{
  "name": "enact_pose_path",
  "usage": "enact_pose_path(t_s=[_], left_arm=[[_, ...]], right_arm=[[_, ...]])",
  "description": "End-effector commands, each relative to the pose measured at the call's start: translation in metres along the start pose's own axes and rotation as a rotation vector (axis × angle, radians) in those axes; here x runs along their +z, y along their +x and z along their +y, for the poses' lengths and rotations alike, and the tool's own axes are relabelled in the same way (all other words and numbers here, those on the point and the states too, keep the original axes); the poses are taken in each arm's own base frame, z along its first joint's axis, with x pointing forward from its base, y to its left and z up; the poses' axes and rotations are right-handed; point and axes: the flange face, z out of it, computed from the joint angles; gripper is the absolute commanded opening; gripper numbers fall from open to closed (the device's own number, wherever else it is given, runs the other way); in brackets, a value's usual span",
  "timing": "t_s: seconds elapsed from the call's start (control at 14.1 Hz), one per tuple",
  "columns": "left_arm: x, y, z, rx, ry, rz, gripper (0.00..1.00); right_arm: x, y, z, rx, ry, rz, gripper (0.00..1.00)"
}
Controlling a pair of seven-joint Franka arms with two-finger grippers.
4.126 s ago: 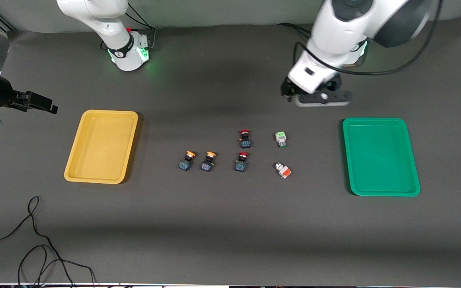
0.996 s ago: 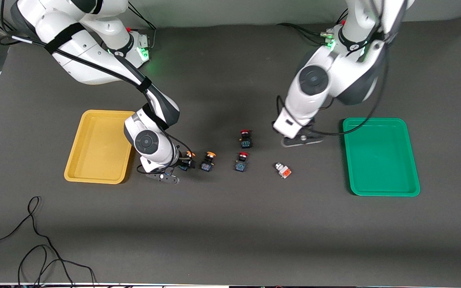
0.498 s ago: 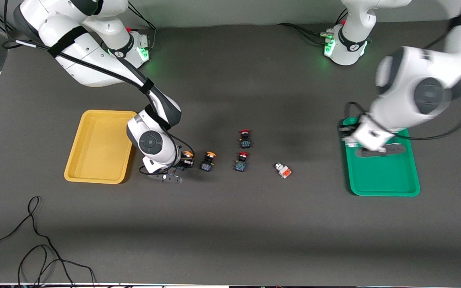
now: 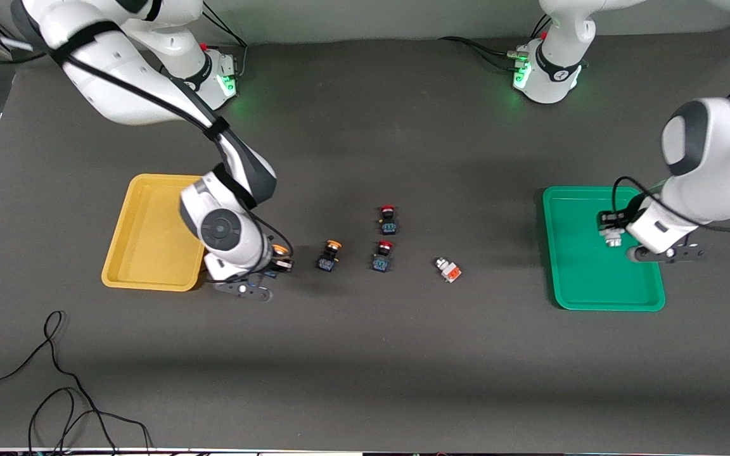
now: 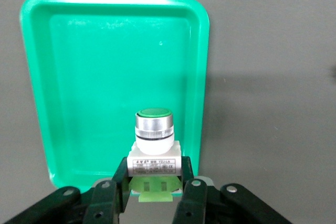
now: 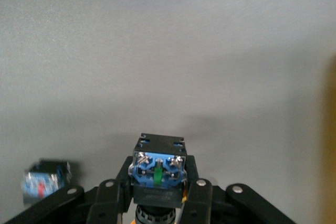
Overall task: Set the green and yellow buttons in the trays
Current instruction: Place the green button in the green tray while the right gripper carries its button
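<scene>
**Both arms hold a button, one over the green tray, one beside the yellow tray**

We see wide bare desk (image 4: 365, 367) across the lower frame, with only a black cable (image 4: 54, 386) at lower left; the green tray (image 4: 593, 291) lies at middle right, the yellow tray (image 4: 143, 253) at middle left, both bare inside. The left gripper (image 4: 612, 229) hangs over the green tray, jaws clamped on the green button (image 5: 153, 140), whose cap points away from the wrist, long axis in line with the jaws. The right gripper (image 4: 279, 258) sits just beside the yellow tray's edge, jaws clamped on a yellow button (image 6: 157, 174), terminal end toward the wrist camera. A second yellow button (image 4: 329, 256) stands near it; two red buttons (image 4: 385, 237) and an orange-and-white switch (image 4: 448, 270) lie mid-frame.
</scene>
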Motion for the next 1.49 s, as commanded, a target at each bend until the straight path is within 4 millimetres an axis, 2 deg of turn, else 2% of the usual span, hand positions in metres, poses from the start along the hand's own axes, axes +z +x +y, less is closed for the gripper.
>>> enact_pose_path(t_s=[0.0,0.14,0.28,0.43,0.5,0.57,0.64,0.71,0.78,0.85,1.0,1.21,1.35,1.42], left_arm=[[0.056,0.006,-0.004,0.02,0.006,0.008,0.3],[0.089,0.013,-0.011,0.02,0.009,0.002,0.3],[0.118,0.013,-0.013,0.018,-0.002,0.01,0.31],[0.134,0.014,-0.012,0.014,-0.008,0.013,0.36],[0.136,0.014,-0.011,0.011,-0.009,0.009,0.54],[0.132,0.015,-0.012,0.012,-0.007,0.008,0.85],[0.127,0.016,-0.015,0.015,-0.007,0.013,0.99],[0.122,0.017,-0.017,0.012,-0.006,0.017,1.0],[0.111,0.02,-0.018,0.009,-0.003,0.017,1.0],[0.089,0.025,-0.021,0.005,0.003,0.017,1.0],[0.03,0.036,-0.025,-0.005,0.014,-0.021,1.0],[-0.052,0.047,-0.025,-0.028,0.006,-0.056,1.0],[-0.092,0.046,-0.013,-0.036,-0.025,-0.039,1.0],[-0.102,0.043,-0.003,-0.063,-0.051,-0.026,1.0]], right_arm=[[-0.057,-0.002,0.05,-0.11,-0.016,-0.049,0.0],[-0.075,0.004,0.091,-0.197,-0.049,-0.07,0.0],[-0.077,0.005,0.13,-0.261,-0.057,-0.081,0.0],[-0.075,0.011,0.172,-0.326,-0.065,-0.089,0.0],[-0.072,0.014,0.194,-0.35,-0.068,-0.086,0.0],[-0.065,0.014,0.211,-0.368,-0.067,-0.079,0.0],[-0.049,0.011,0.223,-0.389,-0.064,-0.073,0.0],[-0.025,0.005,0.235,-0.403,-0.058,-0.064,0.0],[-0.002,-0.002,0.248,-0.406,-0.048,-0.031,0.0],[0.021,-0.012,0.254,-0.406,-0.037,-0.004,0.0],[0.051,-0.023,0.254,-0.408,-0.021,0.019,0.0],[0.072,-0.027,0.26,-0.386,-0.021,-0.017,0.0],[0.092,-0.027,0.271,-0.364,-0.022,-0.045,0.0],[0.094,-0.026,0.271,-0.361,-0.021,-0.045,0.0]])
